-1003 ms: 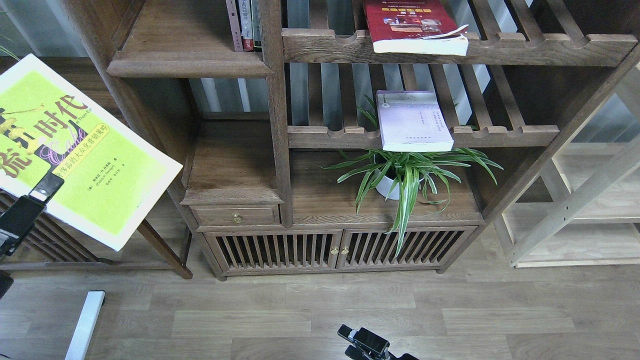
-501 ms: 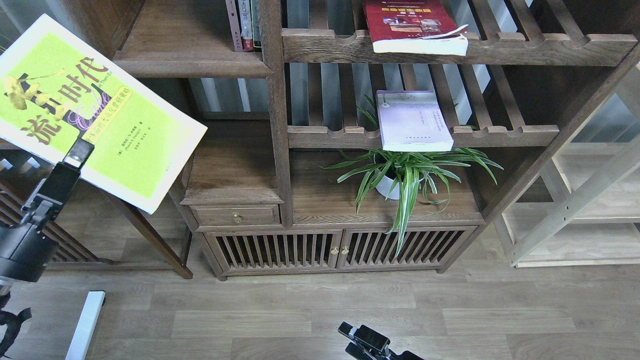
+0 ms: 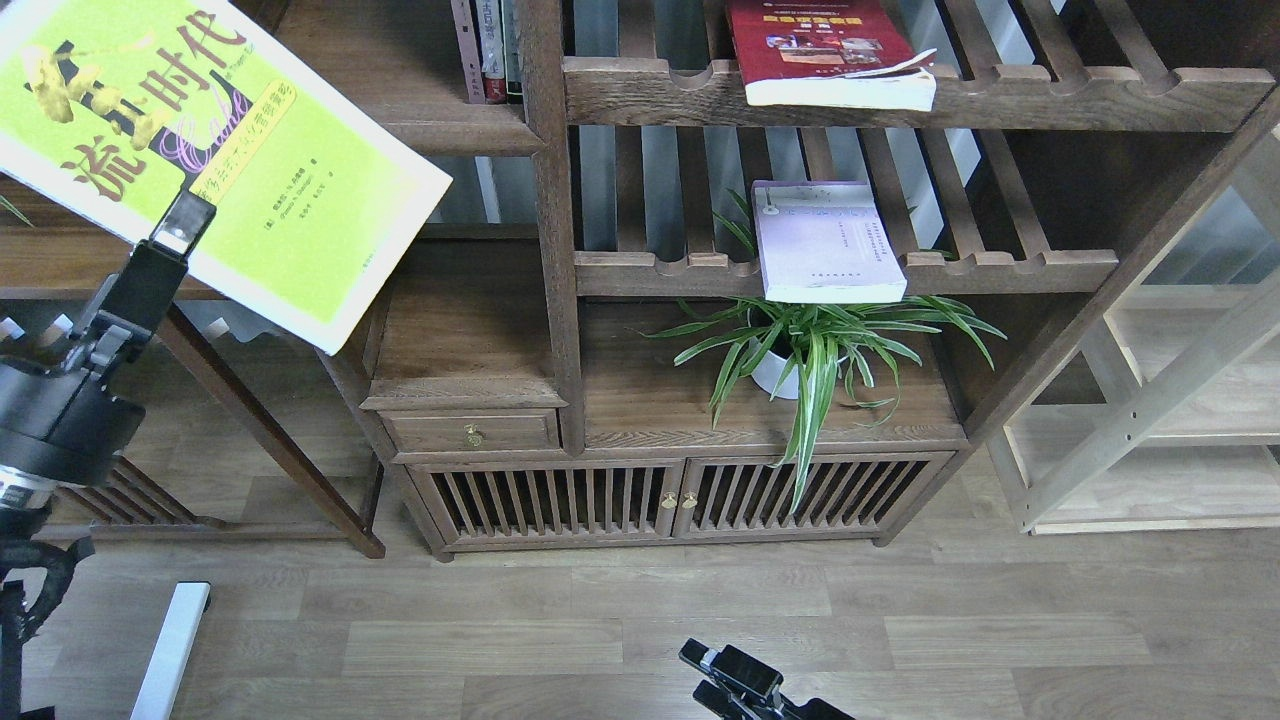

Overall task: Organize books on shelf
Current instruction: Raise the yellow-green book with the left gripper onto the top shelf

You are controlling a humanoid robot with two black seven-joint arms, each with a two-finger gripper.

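Currently the left gripper [image 3: 185,222] is gripping the yellow book [image 3: 215,150] at its near edge, one finger lying on the cover. It is holding the book up in the air at the far left, tilted, with the cover facing the camera. The book's right corner is overlapping the front of the shelf [image 3: 450,135], so part of the moulded edge is hidden; whether book and shelf are touching cannot be told.

On the shelf, at its right end, a few upright spines [image 3: 488,50] are standing against the post [image 3: 553,220].

Right of the post, the red book [image 3: 825,50] is lying flat on the upper rack [image 3: 1050,100], its near edge hanging just over the notched rail. Below it, the lavender book [image 3: 825,240] is lying flat on the lower rack [image 3: 1000,268], also jutting over the rail. Under that book, a potted plant [image 3: 810,355] is sitting on the cabinet top [image 3: 640,400], its leaves spilling over the slatted doors.

At the bottom edge, right of centre, the right gripper [image 3: 735,672] is showing low above the floor [image 3: 900,620], well apart from every book; its fingers are too dark and end-on, so open or closed cannot be told.
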